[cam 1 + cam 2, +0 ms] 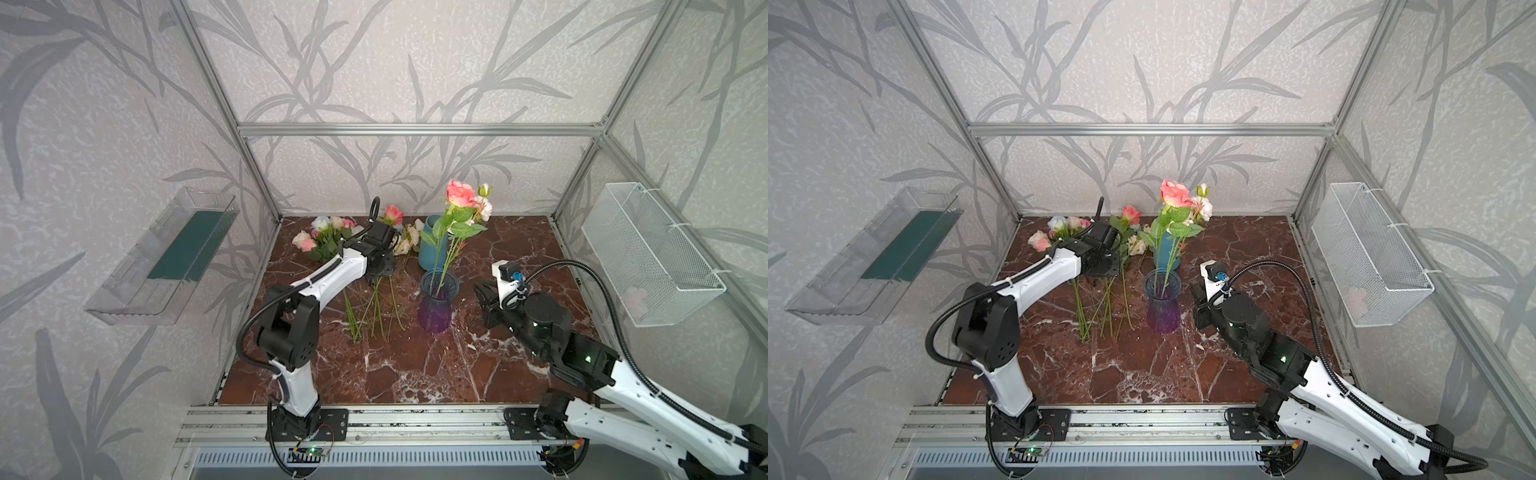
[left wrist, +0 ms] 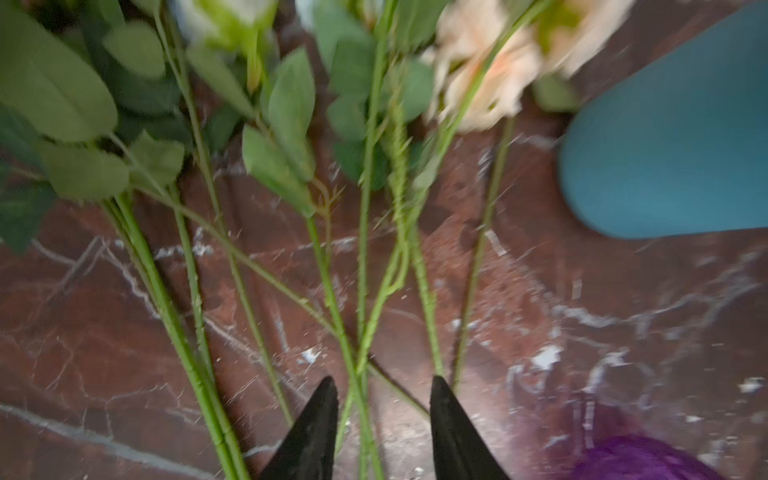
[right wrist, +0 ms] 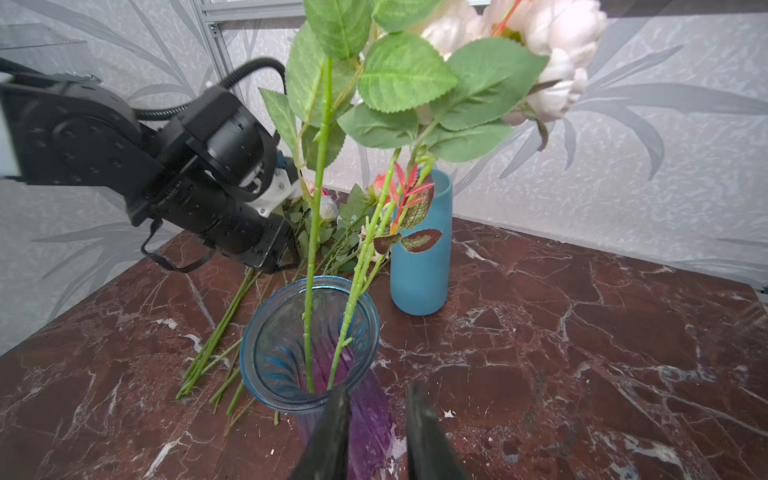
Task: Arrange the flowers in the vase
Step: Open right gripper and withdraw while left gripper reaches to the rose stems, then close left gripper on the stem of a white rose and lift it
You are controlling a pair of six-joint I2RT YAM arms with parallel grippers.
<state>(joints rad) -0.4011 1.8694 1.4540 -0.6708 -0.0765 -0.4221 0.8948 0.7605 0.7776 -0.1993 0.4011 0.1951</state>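
The vase (image 1: 435, 307) (image 1: 1163, 305) is ribbed glass, blue at the rim and purple below, and stands mid-table. Two of the flowers stand in it: a coral rose (image 1: 460, 193) and a cream sprig (image 1: 484, 206). The other flowers (image 1: 322, 239) lie in a pile on the left, stems (image 1: 374, 309) (image 2: 332, 286) towards the front. My left gripper (image 1: 376, 279) (image 2: 382, 380) points down over those stems, jaws apart, with a few stems crossing between the fingertips. My right gripper (image 1: 484, 296) (image 3: 377, 388) hovers just right of the vase (image 3: 309, 345), open by a narrow gap and holding nothing.
A teal cylinder vase (image 1: 430, 249) (image 3: 420, 249) stands just behind the glass one, close to the pile. A wire basket (image 1: 648, 253) hangs on the right wall and a clear tray (image 1: 166, 253) on the left wall. Aluminium frame posts edge the marble table (image 1: 415, 374).
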